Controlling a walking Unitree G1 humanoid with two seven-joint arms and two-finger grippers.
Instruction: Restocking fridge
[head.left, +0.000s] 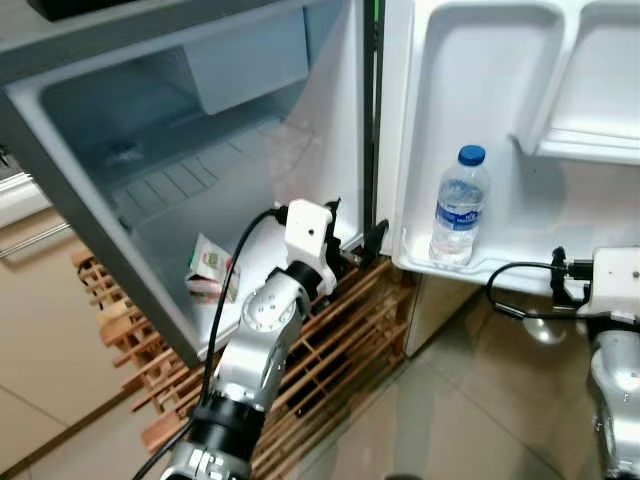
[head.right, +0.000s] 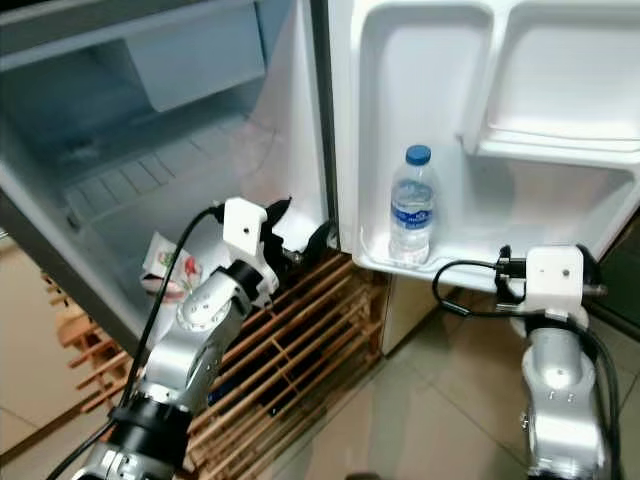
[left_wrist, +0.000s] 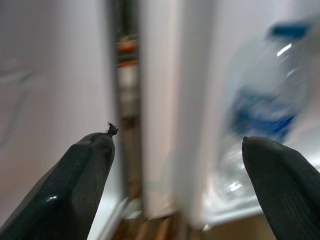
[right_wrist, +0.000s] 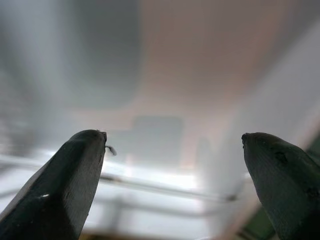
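Clear plastic, blue-capped and blue-labelled, the water bottle (head.left: 459, 208) stands upright in the open fridge door's (head.left: 520, 130) white moulded lower shelf, right of centre. Just left of it, the left gripper (head.left: 362, 250) hovers at the hinge edge, fingers spread. Lower right, the right gripper (right_wrist: 175, 165) is likewise spread in front of the door's lower shelf. A small carton (head.left: 208, 268) lies inside the fridge (head.left: 170, 160), above a slatted wooden rack (head.left: 340, 340).
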